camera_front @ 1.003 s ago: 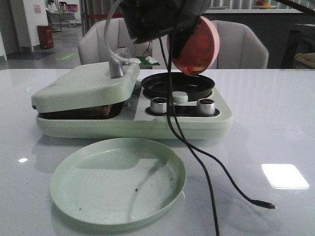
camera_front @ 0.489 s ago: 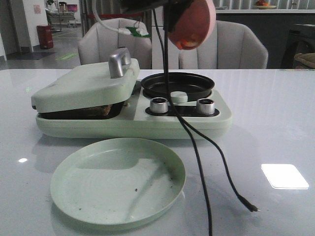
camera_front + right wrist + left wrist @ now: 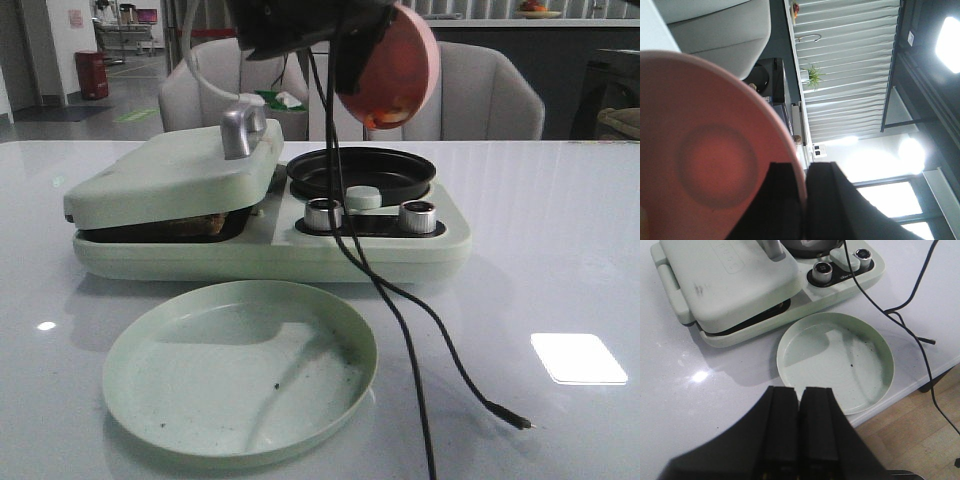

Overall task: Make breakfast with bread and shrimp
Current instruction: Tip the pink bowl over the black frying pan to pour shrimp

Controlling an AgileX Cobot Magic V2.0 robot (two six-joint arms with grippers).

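My right gripper [image 3: 352, 62] is shut on the rim of a pink bowl [image 3: 395, 60], held tipped on its side high above the black round pan [image 3: 362, 172] of the pale green breakfast maker [image 3: 270, 250]. A few orange-pink shrimp pieces [image 3: 385, 118] lie at the bowl's lower rim. In the right wrist view the fingertips [image 3: 804, 167] clamp the bowl [image 3: 715, 165]. The bread is hidden under the closed lid [image 3: 170, 175]; only a brown sliver [image 3: 200, 222] shows in the gap. My left gripper [image 3: 800, 390] is shut and empty, over the table's near edge.
A pale green plate [image 3: 150, 400], bare but for dark crumbs, lies in front of the maker; it also shows in the left wrist view [image 3: 875, 330]. A black cable [image 3: 400, 320] hangs from the right arm across the maker onto the table. Chairs stand behind the table.
The right arm has lifted the pink bowl up from just above the pan. The hanging cable has swung and its end has shifted on the table.
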